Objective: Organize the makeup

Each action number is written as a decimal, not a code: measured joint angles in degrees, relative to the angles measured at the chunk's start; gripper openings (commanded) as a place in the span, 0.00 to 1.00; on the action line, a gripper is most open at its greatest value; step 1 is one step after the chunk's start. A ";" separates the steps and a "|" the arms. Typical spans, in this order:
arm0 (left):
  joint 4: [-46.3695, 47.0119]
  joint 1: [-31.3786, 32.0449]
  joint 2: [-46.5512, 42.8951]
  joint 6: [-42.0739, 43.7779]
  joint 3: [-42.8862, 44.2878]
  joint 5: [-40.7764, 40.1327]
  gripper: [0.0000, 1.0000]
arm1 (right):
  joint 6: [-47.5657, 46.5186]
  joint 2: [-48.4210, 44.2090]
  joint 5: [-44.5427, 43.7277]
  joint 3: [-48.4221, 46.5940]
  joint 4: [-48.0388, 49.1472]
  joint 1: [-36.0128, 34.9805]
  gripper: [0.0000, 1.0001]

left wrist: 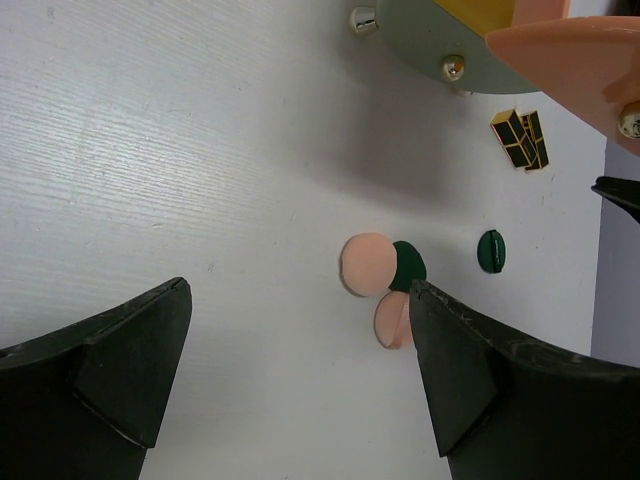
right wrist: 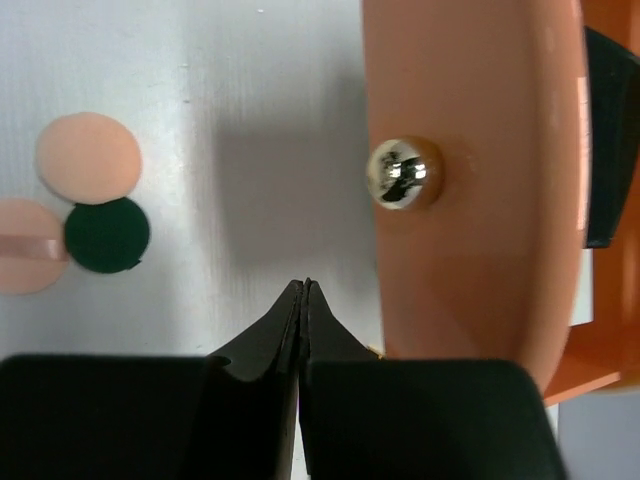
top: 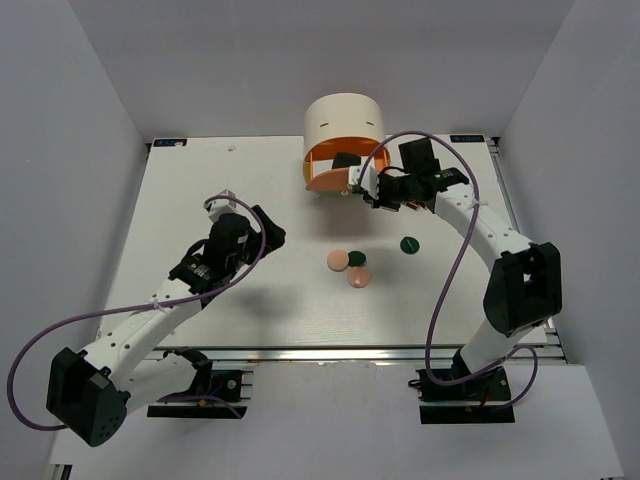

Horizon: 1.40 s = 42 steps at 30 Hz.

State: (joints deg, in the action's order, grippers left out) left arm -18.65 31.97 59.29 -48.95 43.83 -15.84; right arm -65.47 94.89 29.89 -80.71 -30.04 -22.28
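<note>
So the left pincer (top: pixel 268 228) hangs over the counter (top: pixel 200 200) left of the middle. Its fingers are spread as wide apart as they go, with nothing between them and nothing touched. Its own wrist view shows the counter through the gap, with two pink discs lying on it.

The right pincer (right wrist: pixel 303 290) is up near the far edge, with its fingers pressed tight together. There's no makeup in them as far as the views show. The tips sit just beside the curved front of the orange drawer (top: pixel 330 178), a bit below its shiny round knob (right wrist: pixel 403 173). Can't tell whether they actually touch the drawer. The drawer is pulled out of the cream cabinet (top: pixel 345 120), which stands mid far edge, and something black (top: pixel 345 160) lies inside it.

The makeup is mostly around the middle of the counter. Two pink discs (top: pixel 338 261) and a dark green disc (top: pixel 357 259) sit bunched together, touching. Another dark green disc (top: pixel 408 243) sits on its own nearby, toward the right edge. Black-and-gold lipstick tubes (left wrist: pixel 520 140) lie on the counter close to the cabinet base.
</note>
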 measured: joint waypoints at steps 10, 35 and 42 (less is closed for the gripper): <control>1.18 -0.04 -0.48 -1.55 -1.38 1.05 0.98 | 10.93 5.25 -6.16 -3.45 9.77 -1.36 0.00; 14.19 -0.26 9.66 -5.31 -2.16 7.67 0.96 | 24.68 15.93 -17.66 -12.83 27.41 -2.14 0.00; 20.74 -0.28 14.91 -7.69 -0.57 7.93 0.85 | 26.62 16.37 -19.19 -12.48 29.46 -2.34 0.00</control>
State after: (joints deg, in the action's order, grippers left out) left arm 2.09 31.68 74.19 -56.64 43.27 -7.90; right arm -38.85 111.26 10.70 -93.19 -0.58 -24.62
